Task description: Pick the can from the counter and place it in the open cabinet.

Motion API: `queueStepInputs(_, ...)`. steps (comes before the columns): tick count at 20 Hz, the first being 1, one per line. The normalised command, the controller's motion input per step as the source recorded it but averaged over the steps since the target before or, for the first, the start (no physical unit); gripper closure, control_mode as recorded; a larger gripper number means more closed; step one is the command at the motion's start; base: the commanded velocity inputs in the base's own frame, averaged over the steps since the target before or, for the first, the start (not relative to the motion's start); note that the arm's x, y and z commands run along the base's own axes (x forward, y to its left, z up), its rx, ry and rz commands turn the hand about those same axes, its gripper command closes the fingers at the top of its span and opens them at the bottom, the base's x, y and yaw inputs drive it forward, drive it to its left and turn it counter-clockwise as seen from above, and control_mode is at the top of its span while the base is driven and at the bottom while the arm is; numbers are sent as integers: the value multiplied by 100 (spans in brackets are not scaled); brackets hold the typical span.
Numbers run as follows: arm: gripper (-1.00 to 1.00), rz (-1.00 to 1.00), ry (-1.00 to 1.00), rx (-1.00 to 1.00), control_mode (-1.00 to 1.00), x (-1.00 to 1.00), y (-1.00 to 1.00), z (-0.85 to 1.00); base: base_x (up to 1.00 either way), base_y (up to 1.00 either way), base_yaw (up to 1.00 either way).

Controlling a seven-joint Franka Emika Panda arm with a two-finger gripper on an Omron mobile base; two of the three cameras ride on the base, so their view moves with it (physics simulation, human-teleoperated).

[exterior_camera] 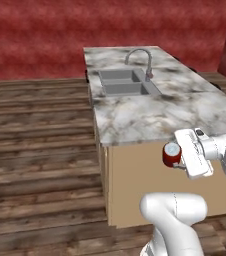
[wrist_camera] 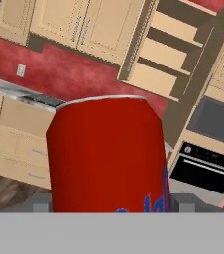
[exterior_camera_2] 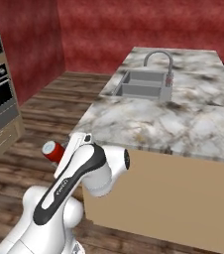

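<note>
My end effector (exterior_camera: pixel 179 159) grips the can (exterior_camera: pixel 172 154), held in the air off the near edge of the worktop (exterior_camera: pixel 155 112), with the open cabinet (wrist_camera: pixel 166 52) ahead, beyond the can's top.

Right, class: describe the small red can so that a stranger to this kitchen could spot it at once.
Find the marble-topped island counter with the grey double sink. Off its near edge, the white robot arm's tool holds a small red cylindrical can in the air. Its red body and silver top stand out against the white arm.
</note>
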Motion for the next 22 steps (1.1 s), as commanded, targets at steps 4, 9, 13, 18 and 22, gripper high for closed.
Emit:
queueStepInputs(4, 100, 0, 0, 0, 100, 0, 0, 0, -18, 55, 11)
queueStepInputs(9, 100, 0, 0, 0, 100, 0, 0, 0, -15, 59, 13)
queueStepInputs(13, 100, 0, 0, 0, 100, 0, 0, 0, -5, 57, 19)
queueStepInputs(18, 100, 0, 0, 0, 100, 0, 0, 0, -3, 49, 23)
queueStepInputs(22, 100, 0, 0, 0, 100, 0, 0, 0, -2, 47, 24)
